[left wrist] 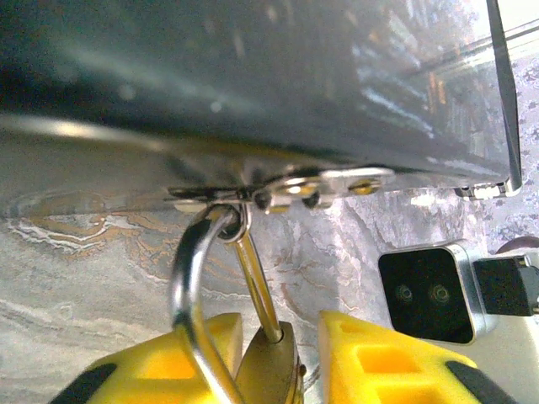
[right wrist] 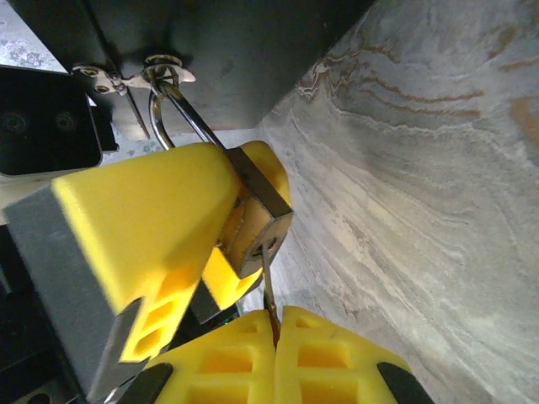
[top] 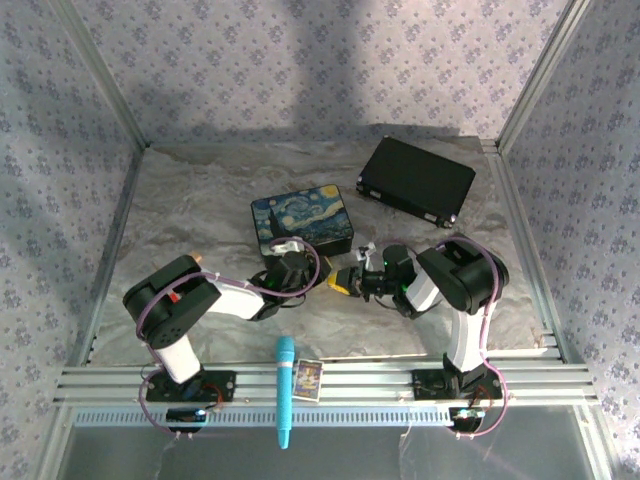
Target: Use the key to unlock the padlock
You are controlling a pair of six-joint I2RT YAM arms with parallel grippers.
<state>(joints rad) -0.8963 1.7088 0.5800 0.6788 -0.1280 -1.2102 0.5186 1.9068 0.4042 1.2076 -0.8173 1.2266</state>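
Note:
The small brass padlock point(left wrist: 271, 366) hangs by its silver shackle point(left wrist: 189, 286) from the hasp of the blue starry-night tin point(top: 300, 222). My left gripper point(left wrist: 278, 370) has its yellow fingers on either side of the padlock body point(right wrist: 261, 223), closing on it. My right gripper point(right wrist: 275, 324) is shut on the tiny silver key point(right wrist: 268, 278), whose blade reaches up into the keyhole on the padlock's underside. In the top view both grippers, left point(top: 290, 268) and right point(top: 345, 280), meet just in front of the tin.
A black case point(top: 416, 180) lies at the back right. A cyan pen-like stick point(top: 285, 390) and a small card box point(top: 308, 380) rest on the aluminium rails point(top: 400, 380) at the near edge. The tin's dark wall point(left wrist: 253, 76) stands close above the left gripper.

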